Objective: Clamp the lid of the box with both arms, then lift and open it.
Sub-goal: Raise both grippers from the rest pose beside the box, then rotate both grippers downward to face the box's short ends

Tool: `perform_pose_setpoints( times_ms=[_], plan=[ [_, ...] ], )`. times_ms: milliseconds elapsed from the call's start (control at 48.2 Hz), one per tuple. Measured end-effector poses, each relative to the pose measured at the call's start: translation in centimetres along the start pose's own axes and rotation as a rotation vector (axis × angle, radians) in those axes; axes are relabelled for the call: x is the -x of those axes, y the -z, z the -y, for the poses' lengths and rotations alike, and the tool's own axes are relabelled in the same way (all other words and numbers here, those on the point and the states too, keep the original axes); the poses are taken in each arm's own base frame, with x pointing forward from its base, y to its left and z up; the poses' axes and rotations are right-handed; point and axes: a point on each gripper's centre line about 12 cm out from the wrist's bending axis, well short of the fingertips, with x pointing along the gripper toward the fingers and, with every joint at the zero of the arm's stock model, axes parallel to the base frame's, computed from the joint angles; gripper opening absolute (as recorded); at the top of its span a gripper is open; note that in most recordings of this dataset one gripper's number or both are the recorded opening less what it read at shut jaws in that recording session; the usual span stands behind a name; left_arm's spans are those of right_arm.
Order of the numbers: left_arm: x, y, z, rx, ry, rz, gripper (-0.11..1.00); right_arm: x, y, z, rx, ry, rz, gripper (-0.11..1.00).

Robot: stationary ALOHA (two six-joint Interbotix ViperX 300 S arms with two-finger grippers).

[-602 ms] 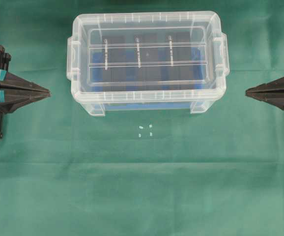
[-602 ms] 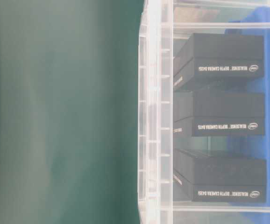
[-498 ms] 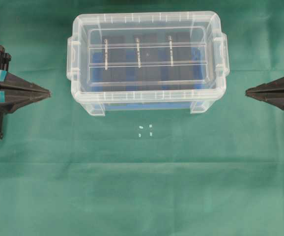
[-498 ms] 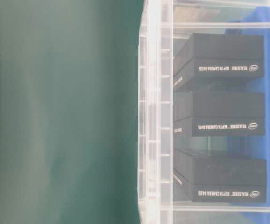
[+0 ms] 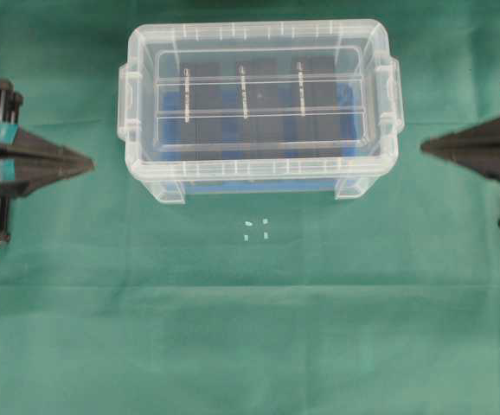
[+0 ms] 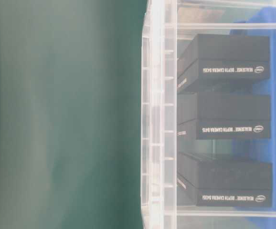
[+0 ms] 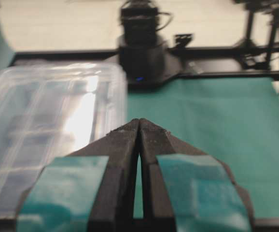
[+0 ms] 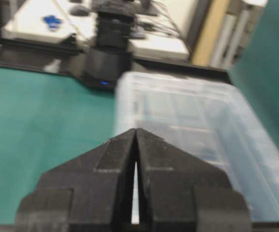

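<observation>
Your lidded box at upper centre, left gripper and right gripper clenched empty at either edge, well apart from it.

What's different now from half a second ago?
Both hands have begun closing in on the box. The left hand edged slightly toward it, and the right hand moved toward it and a little further from the camera. Both are shut and clear of it. The lid has stayed on the box.
</observation>
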Motion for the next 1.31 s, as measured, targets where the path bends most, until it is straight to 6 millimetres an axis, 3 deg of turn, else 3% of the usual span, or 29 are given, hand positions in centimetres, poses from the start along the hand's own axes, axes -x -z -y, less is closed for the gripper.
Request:
perform_pose_setpoints(
  times_ms=[332,519,767,1307],
  plan=[
    [0.2,-0.1,-3.5,-0.006,-0.165,-0.084,0.01,-0.3,-1.1,4.6,0.066,0.205,-0.044,0.0],
    [0.5,0.1,-5.1,0.002,-0.244,-0.113,0.01,-0.1,-0.6,6.6,0.063,0.296,-0.093,0.0],
    [0.6,0.4,-5.3,0.018,-0.254,-0.201,0.01,-0.1,0.1,6.9,0.023,0.306,-0.224,0.0],
    [1.9,2.3,-5.8,0.115,-0.283,-0.66,0.01,0.6,3.6,7.0,-0.117,0.326,-0.804,0.0]
  ],
)
